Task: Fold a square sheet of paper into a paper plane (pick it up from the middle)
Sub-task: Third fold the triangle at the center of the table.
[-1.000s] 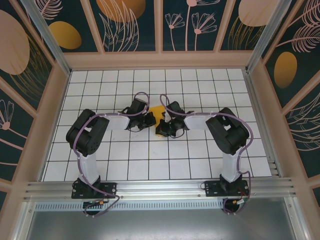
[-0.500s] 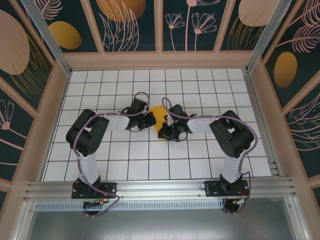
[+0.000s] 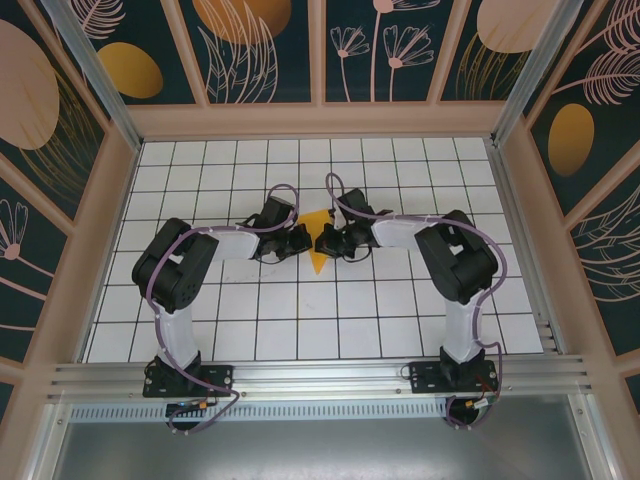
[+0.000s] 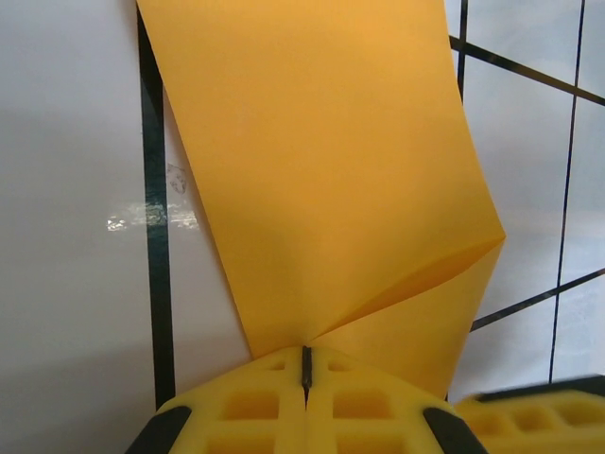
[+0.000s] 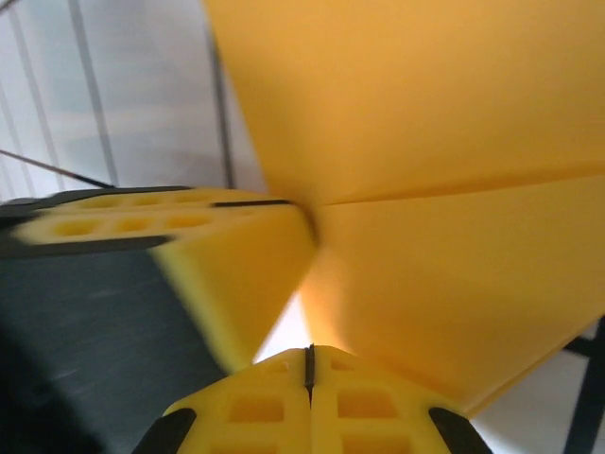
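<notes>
The square sheet of paper (image 3: 317,256), orange-yellow, lies with a near corner folded over on the white tiles mid-table, its tip toward the near edge. My left gripper (image 3: 303,240) is shut on its left side. In the left wrist view the fold of the paper (image 4: 321,170) runs straight into the closed left gripper (image 4: 305,356). My right gripper (image 3: 326,242) is shut and faces it from the right. In the right wrist view the shut right gripper (image 5: 308,354) sits against the lower layer of the paper (image 5: 425,113), beside the left fingers (image 5: 217,255). The paper plane is not yet finished.
The tiled floor (image 3: 250,310) has free room on every side of the paper. Patterned walls enclose it at the left (image 3: 70,250), back (image 3: 320,118) and right (image 3: 560,250). An aluminium rail (image 3: 320,380) with both arm bases runs along the near edge.
My right gripper has moved from the paper's near side up to face the left gripper. The paper now shows a pointed end toward the near edge. The left arm stayed put.
</notes>
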